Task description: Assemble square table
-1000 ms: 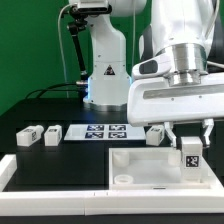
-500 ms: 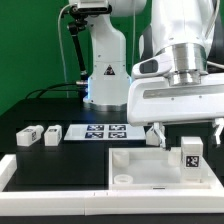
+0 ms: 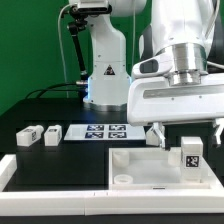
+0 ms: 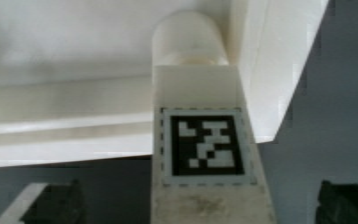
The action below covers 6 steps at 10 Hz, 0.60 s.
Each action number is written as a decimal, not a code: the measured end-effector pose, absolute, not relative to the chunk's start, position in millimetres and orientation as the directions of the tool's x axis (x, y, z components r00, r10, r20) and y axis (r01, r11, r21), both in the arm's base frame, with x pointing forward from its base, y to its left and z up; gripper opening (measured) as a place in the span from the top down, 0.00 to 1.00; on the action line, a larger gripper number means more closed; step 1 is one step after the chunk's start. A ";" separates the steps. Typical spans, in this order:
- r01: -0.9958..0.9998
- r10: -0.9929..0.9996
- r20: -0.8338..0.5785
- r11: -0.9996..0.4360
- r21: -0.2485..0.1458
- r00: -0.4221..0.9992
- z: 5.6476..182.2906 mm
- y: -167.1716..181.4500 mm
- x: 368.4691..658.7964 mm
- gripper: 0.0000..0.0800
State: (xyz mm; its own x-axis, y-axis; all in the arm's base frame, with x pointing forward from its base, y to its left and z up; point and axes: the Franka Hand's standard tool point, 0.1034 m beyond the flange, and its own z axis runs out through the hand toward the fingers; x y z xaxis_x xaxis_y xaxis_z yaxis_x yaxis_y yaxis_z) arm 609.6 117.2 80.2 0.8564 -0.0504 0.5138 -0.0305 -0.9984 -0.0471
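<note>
- One top [image 3: 140, 166].
- Four legs that can be counted: one upright leg [image 3: 190, 153] on the top's 3 o'clock side, one lying behind the gripper's left finger, plus an outer leg [image 3: 27, 136] and an inner leg [image 3: 50, 133] lying side by side at the top's 10 o'clock.
- One tag [image 4: 206, 145] on the wrist view's leg face.
- One marker board [image 3: 105, 131], at the top's 11 o'clock.
- One rail [image 3: 10, 168].
- One gripper [image 3: 186, 138] with two fingers [image 4: 48, 203].

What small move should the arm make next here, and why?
Probably lift the tool straight up: its jaws stand open, clear of the leg on both sides, and the leg stands upright by itself at a corner of the table top.
</note>
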 end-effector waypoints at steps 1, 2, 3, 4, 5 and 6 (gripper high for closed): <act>-0.035 -0.052 0.455 -0.998 -0.045 0.889 90.8 113.6 615.5 0.19; -0.038 -0.055 0.451 -0.998 -0.046 0.891 103.1 109.9 624.1 0.19; -0.035 -0.048 0.428 -0.999 -0.039 0.903 103.0 106.0 626.2 0.19; -0.038 -0.049 0.377 -0.999 -0.038 0.925 102.3 104.6 627.4 0.19; -0.040 -0.050 0.320 -0.998 -0.039 0.946 99.8 106.0 625.5 0.19; -0.038 -0.048 0.291 -0.998 -0.040 0.956 97.4 107.6 621.8 0.19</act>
